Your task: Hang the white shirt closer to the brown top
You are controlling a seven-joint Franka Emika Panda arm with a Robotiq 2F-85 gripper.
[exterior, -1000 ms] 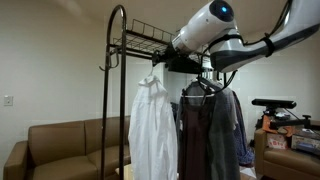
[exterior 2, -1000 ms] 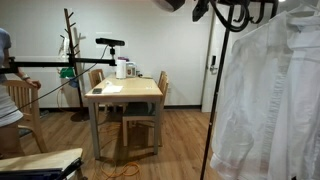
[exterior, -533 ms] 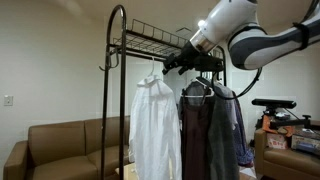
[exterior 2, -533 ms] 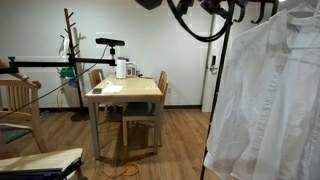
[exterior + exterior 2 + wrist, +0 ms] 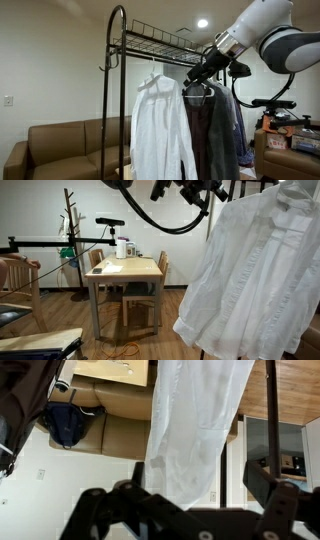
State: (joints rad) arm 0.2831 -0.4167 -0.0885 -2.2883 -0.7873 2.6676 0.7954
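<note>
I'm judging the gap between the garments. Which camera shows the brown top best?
An exterior view: the brown top hangs in plain sight beside the white shirt. In an exterior view filled by the white shirt, the top is not visible. The wrist view shows only dark fabric at its upper left, which cannot be identified.

white shirt (image 5: 255, 280) cut by right edge, brown top (image 5: 208, 125) not visible

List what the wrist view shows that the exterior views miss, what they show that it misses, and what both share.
Only the wrist view: a dark blue item. Only exterior views: the robot arm, the wire top shelf, a coat stand. Shared: the jaws of the gripper standing apart, the white shirt, the rack pole, the sofa.
</note>
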